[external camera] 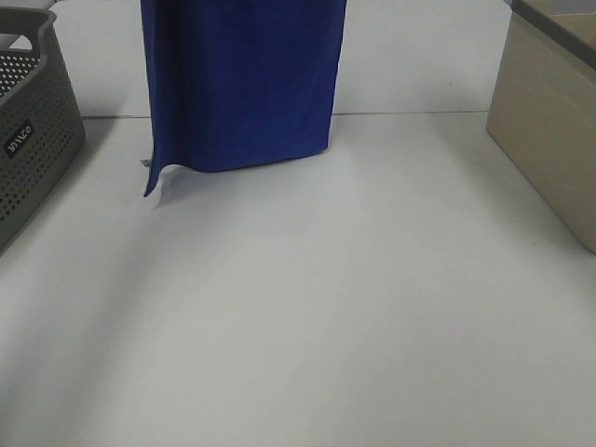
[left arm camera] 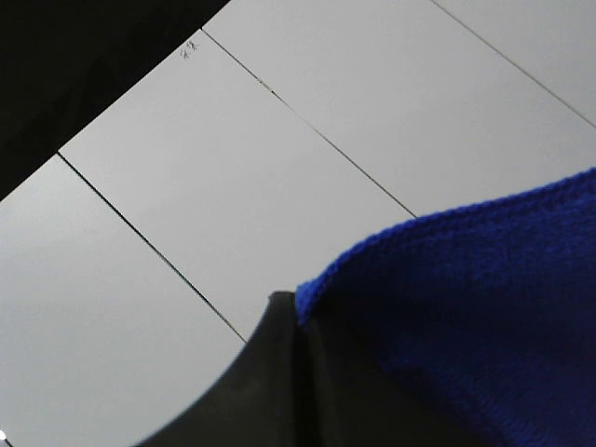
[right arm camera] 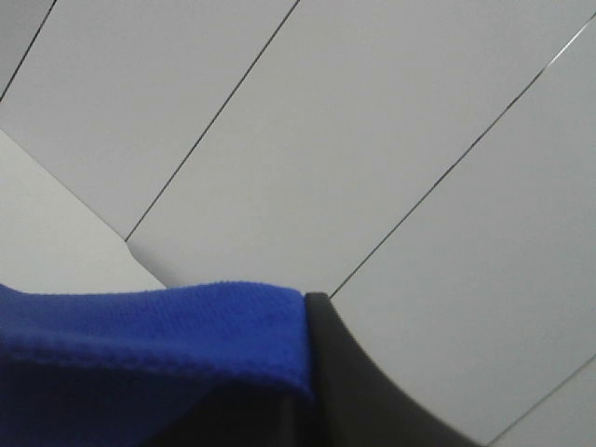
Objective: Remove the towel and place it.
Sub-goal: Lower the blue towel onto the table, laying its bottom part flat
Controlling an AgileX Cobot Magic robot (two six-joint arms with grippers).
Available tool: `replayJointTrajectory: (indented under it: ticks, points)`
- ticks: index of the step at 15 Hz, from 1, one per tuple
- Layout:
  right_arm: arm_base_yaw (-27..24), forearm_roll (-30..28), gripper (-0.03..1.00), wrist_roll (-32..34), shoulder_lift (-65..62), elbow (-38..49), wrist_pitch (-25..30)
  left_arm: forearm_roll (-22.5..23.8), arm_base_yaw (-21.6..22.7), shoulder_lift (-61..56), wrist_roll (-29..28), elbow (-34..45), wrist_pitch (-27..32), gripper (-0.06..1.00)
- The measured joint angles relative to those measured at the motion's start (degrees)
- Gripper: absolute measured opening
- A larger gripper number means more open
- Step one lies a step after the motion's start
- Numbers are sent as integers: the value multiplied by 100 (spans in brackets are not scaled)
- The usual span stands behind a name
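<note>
The towel is a deep royal-blue cloth hanging upright from above the frame at the back of the white table. Its lower edge reaches about table level, and the lower left corner curls outward with a small tag. Neither gripper shows in the exterior high view. In the left wrist view, my left gripper is shut on an upper edge of the towel. In the right wrist view, my right gripper is shut on the towel's other upper edge. Both wrist views look onto white panelled surfaces.
A grey perforated basket stands at the left edge of the table. A beige box stands at the right edge. The towel casts a soft shadow across the table's left front.
</note>
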Motion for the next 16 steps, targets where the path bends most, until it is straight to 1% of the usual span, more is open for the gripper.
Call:
replayJointTrajectory:
  ticks: [1,3,4,5,7,9,13,16]
  points:
    - [0,-46,2,0,97,0,-206,0,92,160,0,-86,-229,0]
    - [-29,-189,2,0,235,0,-435,0,223,453,0,-378,-384,0]
    - [-74,-218,2,0,309,0,-602,-11,309,705,0,-699,-447,0]
    - [-292,-223,2,6,441,0,-940,-57,447,1203,0,-1432,-458,0]
    - [-407,-143,2,11,556,0,-1209,-206,470,1776,-6,-2280,-470,0]
    - [-407,-132,2,11,647,0,-1490,-286,470,2177,-6,-2807,-470,0]
    - [-407,-229,2,-6,745,0,-1530,-258,470,2384,-264,-2939,-441,0]
    - [-481,-298,2,-6,768,-183,-1644,-252,470,2384,-286,-2968,-447,0]
